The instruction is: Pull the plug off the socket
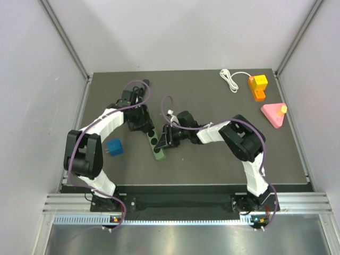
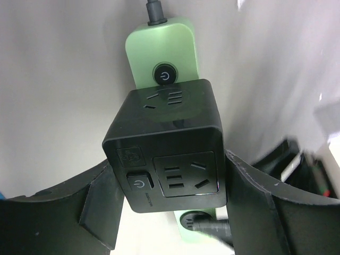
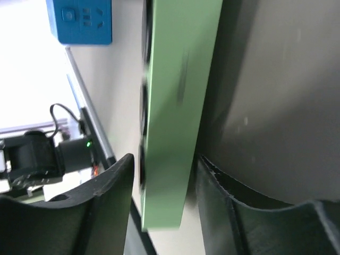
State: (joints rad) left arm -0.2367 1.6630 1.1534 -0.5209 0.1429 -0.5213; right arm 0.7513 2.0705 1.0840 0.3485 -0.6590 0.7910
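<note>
The plug [image 2: 164, 133], clenched in the left gripper [image 2: 169, 178], stands on the socket strip [image 3: 180, 79], whose near-edge end the open right gripper [image 3: 164, 159] straddles.

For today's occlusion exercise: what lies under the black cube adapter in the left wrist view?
A green power strip runs under the black cube adapter, showing its power button beyond. Where the two join is covered by the cube itself.

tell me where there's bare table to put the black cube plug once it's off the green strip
Bare: far middle of the dark table, left of the coiled white cable; near edge right of the blue plastic cube. Crowded: centre, around the green plastic power strip.
</note>
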